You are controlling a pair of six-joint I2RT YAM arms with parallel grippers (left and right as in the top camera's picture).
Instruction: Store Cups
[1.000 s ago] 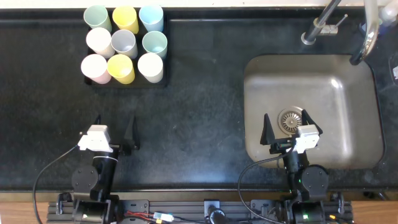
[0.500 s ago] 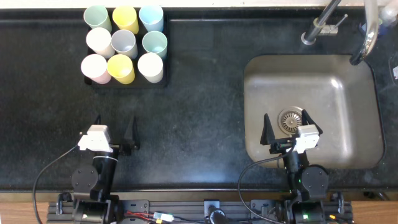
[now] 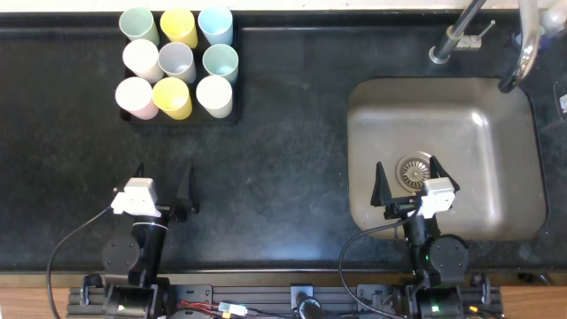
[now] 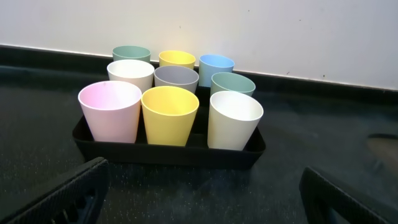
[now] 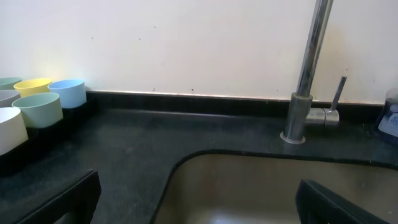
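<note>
- 9 cups (image 3: pixel 176 61) stood upright, mouths up, in a black tray (image 4: pixel 168 154) on the dark table (image 3: pixel 283 159).
- The tray sat at the far left of the table, just in front of the pale wall (image 4: pixel 280 31).
- The cups were packed close together in 3 rows of 3.
- In the row nearest the wall, going from the left arm's side towards the right, were a far green cup (image 3: pixel 138 24), a far yellow cup (image 3: pixel 178 25) and a blue cup (image 3: pixel 215 24).
- The middle row held a middle white cup (image 3: pixel 143 58), a grey cup (image 3: pixel 176 61) and a middle green cup (image 3: pixel 220 61).
- The row nearest the arms held a pink cup (image 3: pixel 135 96), a near yellow cup (image 3: pixel 172 97) and a near white cup (image 3: pixel 214 94).
- All 9 looked empty inside.
- The left end effector (image 3: pixel 164 173) hung well above bare table near the front edge, well apart from the tray and pointed towards it.
- Its 2 fingers were spread wide with nothing between them.
- The right end effector (image 3: pixel 409 168) hung above the near part of the steel sink (image 3: pixel 478 133), close to the drain (image 3: pixel 414 170).
- Its 2 fingers were also spread wide and held nothing.
- A metal tap (image 5: pixel 305 81) rose from the table at the sink's far rim, with a small lever beside it.
- The sink lay well apart from the tray, with open table between them.
</note>
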